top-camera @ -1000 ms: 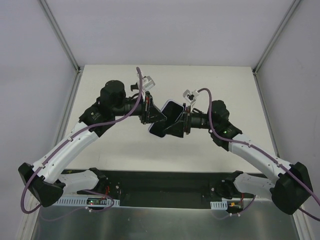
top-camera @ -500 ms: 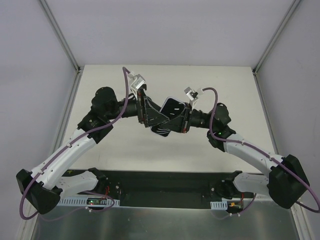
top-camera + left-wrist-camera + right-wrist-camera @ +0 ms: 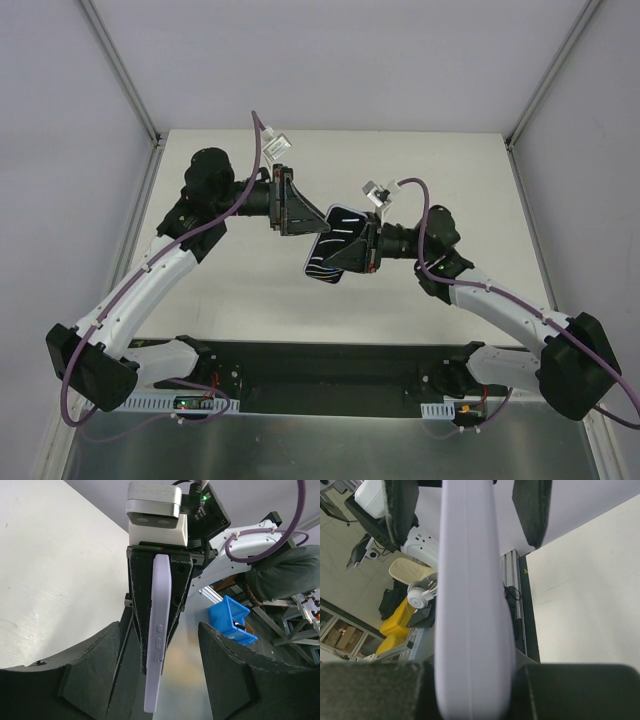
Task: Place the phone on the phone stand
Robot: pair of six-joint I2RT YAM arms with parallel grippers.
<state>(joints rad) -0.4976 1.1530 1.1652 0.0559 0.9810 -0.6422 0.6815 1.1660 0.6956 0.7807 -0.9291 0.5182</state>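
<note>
The right gripper [image 3: 352, 248] clamps a slim smartphone with a dark glossy screen and pale lilac edge [image 3: 334, 246] in the air above the pale table [image 3: 250, 290]. The phone's screen faces upward, and its long axis runs from far right to near left. The left gripper [image 3: 310, 218] is spread wide, its black fingers [image 3: 85, 680] flanking the phone's button-lined edge without touching it.

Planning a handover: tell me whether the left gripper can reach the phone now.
Probably yes: the left gripper is open, with its fingers flanking the phone at its free end; the right gripper clamps only the other end.
</note>
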